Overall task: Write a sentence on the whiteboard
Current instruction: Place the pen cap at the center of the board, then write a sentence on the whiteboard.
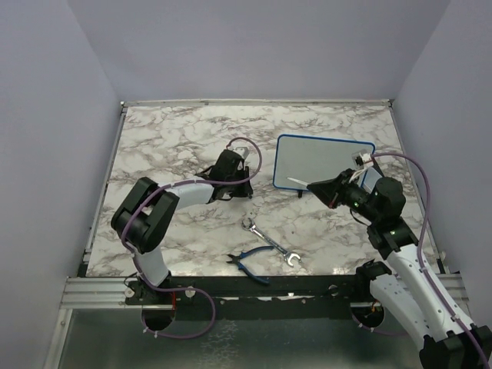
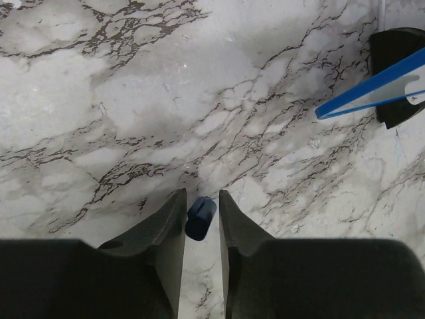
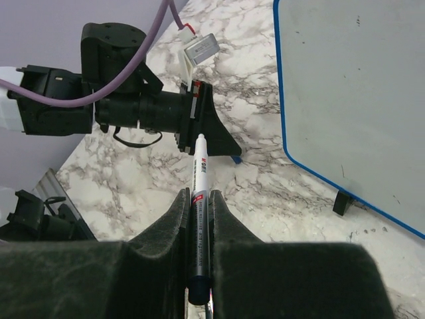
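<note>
The whiteboard [image 1: 323,160] stands tilted on small black feet at the right of the table. Its white face is blank apart from faint specks, and no sentence shows on it. It also shows in the right wrist view [image 3: 352,93], and its blue edge shows in the left wrist view [image 2: 372,90]. My right gripper [image 1: 314,185] is shut on an uncapped white marker [image 3: 201,176], just in front of the board's lower left corner, with the tip pointing left. My left gripper [image 1: 229,184] is low over the table, its jaws close around a dark blue marker cap [image 2: 200,218].
A silver wrench [image 1: 269,242] and blue-handled pliers [image 1: 250,264] lie on the marble table near the front edge. Grey walls close in the table on three sides. The left arm [image 3: 133,106] stretches to the middle of the table, left of the marker tip.
</note>
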`<control>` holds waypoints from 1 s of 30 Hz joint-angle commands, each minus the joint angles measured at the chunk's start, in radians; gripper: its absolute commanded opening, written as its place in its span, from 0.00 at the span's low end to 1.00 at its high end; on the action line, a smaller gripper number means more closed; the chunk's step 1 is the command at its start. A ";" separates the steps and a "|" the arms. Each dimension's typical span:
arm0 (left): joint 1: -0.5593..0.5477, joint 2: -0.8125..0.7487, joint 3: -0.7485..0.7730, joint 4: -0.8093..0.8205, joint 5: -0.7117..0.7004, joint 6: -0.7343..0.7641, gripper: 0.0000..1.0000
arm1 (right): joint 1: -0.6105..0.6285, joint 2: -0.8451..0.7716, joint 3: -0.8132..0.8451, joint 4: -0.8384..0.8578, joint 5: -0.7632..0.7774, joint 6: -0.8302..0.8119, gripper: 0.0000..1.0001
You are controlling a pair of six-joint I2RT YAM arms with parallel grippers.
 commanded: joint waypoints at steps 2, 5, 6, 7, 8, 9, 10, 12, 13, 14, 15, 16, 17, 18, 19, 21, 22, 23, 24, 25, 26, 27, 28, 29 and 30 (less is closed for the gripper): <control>0.001 0.029 0.026 -0.006 -0.003 0.021 0.42 | 0.000 0.004 -0.008 -0.029 0.077 -0.033 0.01; 0.001 0.022 0.022 -0.007 -0.020 0.035 0.49 | 0.002 -0.003 -0.018 -0.016 0.132 -0.043 0.01; 0.002 0.018 0.022 -0.009 -0.025 0.038 0.53 | 0.005 0.001 -0.018 -0.013 0.151 -0.048 0.01; 0.001 0.012 0.022 -0.012 -0.032 0.041 0.57 | 0.010 0.009 -0.017 -0.010 0.169 -0.056 0.01; 0.002 0.006 0.022 -0.014 -0.041 0.044 0.62 | 0.015 0.015 -0.017 -0.003 0.181 -0.061 0.01; 0.001 -0.002 0.024 -0.018 -0.048 0.047 0.66 | 0.023 0.020 -0.019 0.009 0.195 -0.064 0.01; 0.001 -0.011 0.026 -0.024 -0.058 0.050 0.69 | 0.032 0.025 -0.021 0.021 0.207 -0.066 0.01; 0.001 -0.037 0.033 -0.039 -0.076 0.060 0.75 | 0.052 0.038 -0.018 0.040 0.245 -0.069 0.01; 0.001 -0.052 0.045 -0.047 -0.082 0.068 0.77 | 0.064 0.045 -0.014 0.044 0.274 -0.073 0.01; 0.001 -0.064 0.057 -0.067 -0.088 0.077 0.79 | 0.078 0.052 -0.010 0.047 0.300 -0.077 0.01; 0.001 -0.080 0.070 -0.089 -0.090 0.086 0.79 | 0.092 0.057 -0.009 0.052 0.325 -0.083 0.01; 0.001 -0.096 0.085 -0.107 -0.091 0.099 0.80 | 0.107 0.060 -0.009 0.060 0.350 -0.087 0.01; 0.001 -0.109 0.103 -0.126 -0.090 0.109 0.80 | 0.123 0.063 -0.010 0.071 0.370 -0.092 0.01; 0.002 -0.124 0.122 -0.150 -0.083 0.117 0.80 | 0.138 0.065 -0.013 0.084 0.390 -0.095 0.01; 0.004 -0.136 0.143 -0.165 -0.071 0.128 0.80 | 0.151 0.068 -0.016 0.098 0.407 -0.100 0.01; 0.004 -0.157 0.190 -0.187 -0.030 0.141 0.80 | 0.178 0.079 -0.015 0.125 0.443 -0.109 0.01; 0.004 -0.166 0.214 -0.191 -0.004 0.145 0.80 | 0.189 0.086 -0.015 0.136 0.455 -0.112 0.01; 0.005 -0.171 0.242 -0.192 0.026 0.149 0.80 | 0.196 0.095 -0.015 0.148 0.466 -0.114 0.01; 0.008 -0.171 0.269 -0.192 0.062 0.156 0.80 | 0.203 0.102 -0.015 0.161 0.477 -0.112 0.01; 0.011 -0.167 0.300 -0.193 0.099 0.166 0.80 | 0.209 0.111 -0.016 0.174 0.493 -0.112 0.01; 0.015 -0.161 0.328 -0.193 0.136 0.179 0.80 | 0.214 0.117 -0.017 0.188 0.509 -0.109 0.00; 0.018 -0.150 0.355 -0.193 0.170 0.188 0.80 | 0.218 0.121 -0.016 0.198 0.522 -0.107 0.01; 0.020 -0.137 0.381 -0.193 0.195 0.193 0.79 | 0.218 0.131 -0.011 0.204 0.546 -0.107 0.01; 0.025 -0.122 0.402 -0.192 0.218 0.193 0.77 | 0.220 0.139 -0.007 0.212 0.562 -0.108 0.01; 0.026 -0.107 0.416 -0.189 0.233 0.189 0.76 | 0.220 0.149 -0.002 0.221 0.575 -0.110 0.01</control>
